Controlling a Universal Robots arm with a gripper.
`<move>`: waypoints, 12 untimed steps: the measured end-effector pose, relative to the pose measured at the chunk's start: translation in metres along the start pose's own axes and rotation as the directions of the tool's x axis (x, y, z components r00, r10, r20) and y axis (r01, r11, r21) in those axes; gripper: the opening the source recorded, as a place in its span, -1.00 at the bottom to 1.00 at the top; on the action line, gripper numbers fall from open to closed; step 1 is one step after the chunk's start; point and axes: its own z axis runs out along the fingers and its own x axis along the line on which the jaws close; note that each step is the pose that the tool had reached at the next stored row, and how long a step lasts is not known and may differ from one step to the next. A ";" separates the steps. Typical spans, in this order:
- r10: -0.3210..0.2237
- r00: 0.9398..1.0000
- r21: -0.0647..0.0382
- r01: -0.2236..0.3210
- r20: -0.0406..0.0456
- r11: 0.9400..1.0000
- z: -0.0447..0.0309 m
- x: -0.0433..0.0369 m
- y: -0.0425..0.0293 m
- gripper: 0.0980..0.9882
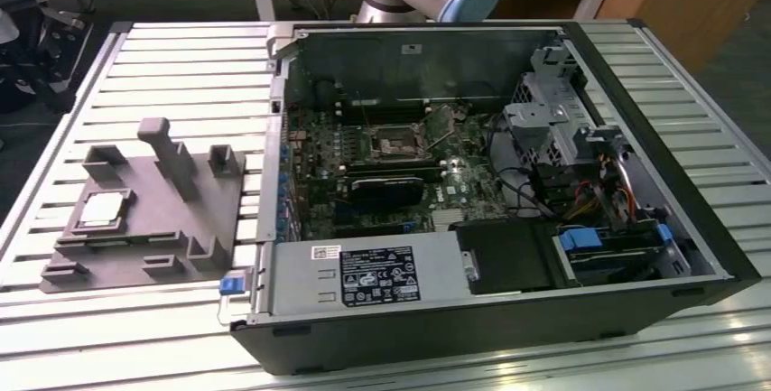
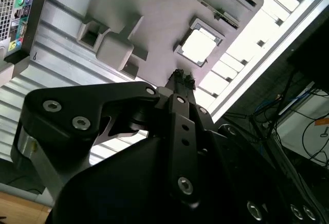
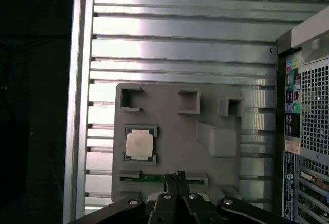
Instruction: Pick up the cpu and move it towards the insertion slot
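Note:
The cpu (image 1: 106, 208) is a silvery square chip lying flat in a framed recess of the grey plastic fixture (image 1: 157, 228), at the exterior view's left. Both wrist views look down on the cpu (image 3: 140, 144) (image 2: 199, 45) from well above. My gripper (image 3: 177, 175) (image 2: 179, 75) hangs high over the fixture, beside the cpu and apart from it. Its fingers are shut together with nothing between them. The insertion slot (image 1: 395, 144), a square socket with a metal frame, sits on the motherboard inside the open computer case (image 1: 627, 66).
The case lies on its side on a slatted metal table (image 1: 181, 75), right of the fixture. The fixture carries upright grey posts (image 1: 169, 152) and a green memory strip (image 3: 154, 179). The case's rear ports (image 3: 293, 95) border the fixture. Cables and drive bays (image 1: 590, 192) crowd the case's right side.

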 end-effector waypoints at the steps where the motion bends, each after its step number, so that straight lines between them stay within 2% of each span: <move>1: 0.000 1.000 0.000 0.000 0.000 1.000 0.0000 0.0003 0.0000 -0.98; 12: 0.000 1.000 0.000 0.000 0.000 1.000 0.0006 0.0053 0.0001 -0.98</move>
